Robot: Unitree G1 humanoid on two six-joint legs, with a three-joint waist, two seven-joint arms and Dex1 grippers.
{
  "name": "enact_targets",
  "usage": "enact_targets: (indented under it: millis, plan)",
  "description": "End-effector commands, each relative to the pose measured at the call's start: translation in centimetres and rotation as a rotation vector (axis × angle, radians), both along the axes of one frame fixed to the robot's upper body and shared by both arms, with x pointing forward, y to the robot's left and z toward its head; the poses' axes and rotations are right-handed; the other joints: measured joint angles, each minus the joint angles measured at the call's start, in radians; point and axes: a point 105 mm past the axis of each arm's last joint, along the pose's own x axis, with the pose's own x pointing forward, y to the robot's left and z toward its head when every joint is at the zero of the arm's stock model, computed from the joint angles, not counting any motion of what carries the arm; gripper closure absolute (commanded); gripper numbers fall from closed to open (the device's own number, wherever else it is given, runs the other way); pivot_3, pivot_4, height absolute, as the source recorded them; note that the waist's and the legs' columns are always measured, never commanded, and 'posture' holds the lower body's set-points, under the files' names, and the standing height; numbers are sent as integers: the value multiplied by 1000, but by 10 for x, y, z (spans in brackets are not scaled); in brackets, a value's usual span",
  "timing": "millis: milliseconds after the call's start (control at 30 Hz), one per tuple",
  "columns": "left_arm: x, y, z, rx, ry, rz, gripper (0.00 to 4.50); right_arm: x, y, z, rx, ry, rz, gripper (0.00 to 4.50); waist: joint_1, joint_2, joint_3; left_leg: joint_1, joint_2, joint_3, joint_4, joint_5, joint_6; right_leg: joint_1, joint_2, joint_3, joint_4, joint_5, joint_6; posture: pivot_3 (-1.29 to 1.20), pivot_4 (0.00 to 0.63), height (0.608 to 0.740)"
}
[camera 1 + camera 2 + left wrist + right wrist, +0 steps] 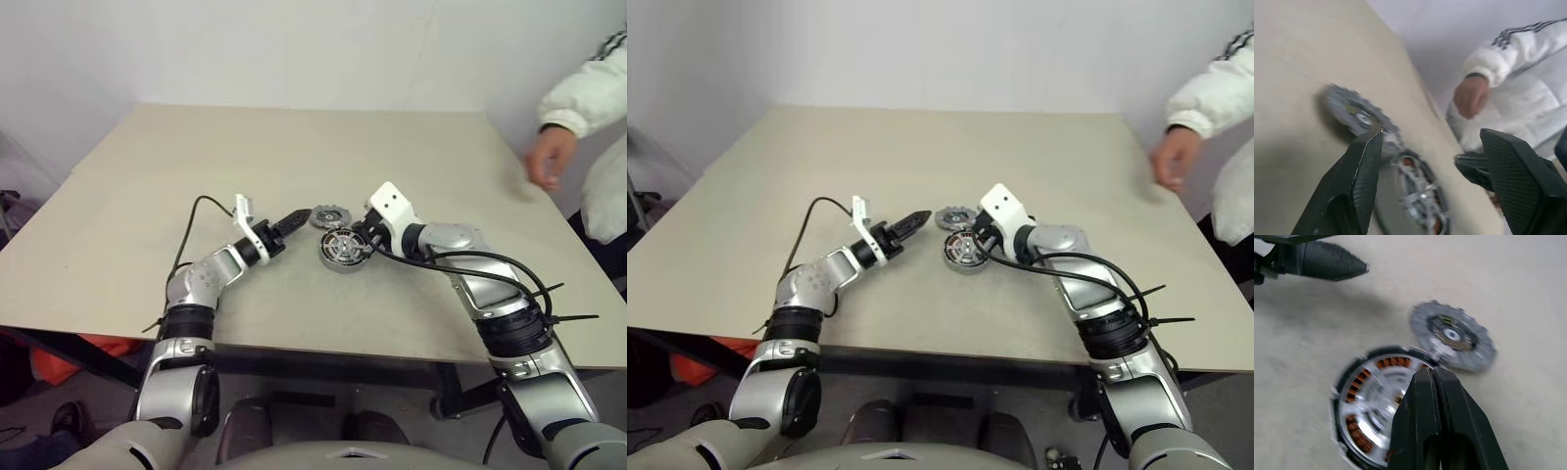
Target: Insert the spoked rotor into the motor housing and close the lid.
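table (147, 196): large beige top, bare apart from the motor parts near the middle of the front half.
person: white sleeve (588, 93) with dark stripes at the far right edge, hand (547, 157) held just over the table's right side, well apart from the parts.
left gripper (294, 221): level above the table, pointing right toward the lid; fingers (1359, 181) spread wide, nothing between them. Tip near the lid, not touching.
right gripper (1434, 374): black fingers pressed together, closed on nothing; the tips sit over the motor housing's far rim, on the side next to the lid. Can't tell if they touch the metal.
motor housing (342, 249): round silver cup, flat on the table, between the two grippers. Copper-orange windings visible round the inside.
spoked rotor (1378, 399): looks seated inside the housing, dark rim at the edge, shiny silver spokes and hub over the windings. Partly hidden by the right gripper's fingers.
lid (324, 216): grey scalloped disc, flat on the table just behind the housing, edges touching or nearly so. Not on the housing.
writing: yellowish patch beside the lid's centre hole, too blurred to read. No brand legible.
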Motion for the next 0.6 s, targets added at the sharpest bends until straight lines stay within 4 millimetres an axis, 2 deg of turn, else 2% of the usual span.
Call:
enact_targets:
  millis: [33,133,200,367,533,600]
  plan:
    - [1,15,20,15,-86,58,1159,-2,4,-16,18,51,4,4500,1,0,0,0,0,0,0,0,0,0,0,0,0,0,0,0,0,740]
    - [-1,25,21,27,-92,95,1159,-5,-3,-45,-9,129,-22,4500,1,0,0,0,0,0,0,0,0,1,0,0,0,0,0,0,0,740]
    - [-2,29,20,33,-90,117,1159,-6,-5,-50,-22,134,-26,4500,0,0,0,2,0,0,0,0,0,1,0,1,0,0,1,0,0,740]
    - [-1,34,17,32,-80,147,1159,-3,-1,-28,12,76,9,4500,1,0,0,4,0,0,0,1,-1,3,0,1,0,-4,7,0,0,740]
    - [0,31,13,38,-70,149,1159,-1,-3,-8,16,20,25,4500,1,0,0,3,0,0,0,1,-1,2,0,1,0,-4,7,0,0,740]
    - [0,32,12,39,-68,150,1159,-2,-9,-2,6,7,20,4500,2,0,0,1,0,0,0,1,-1,1,0,1,0,-1,2,0,0,740]
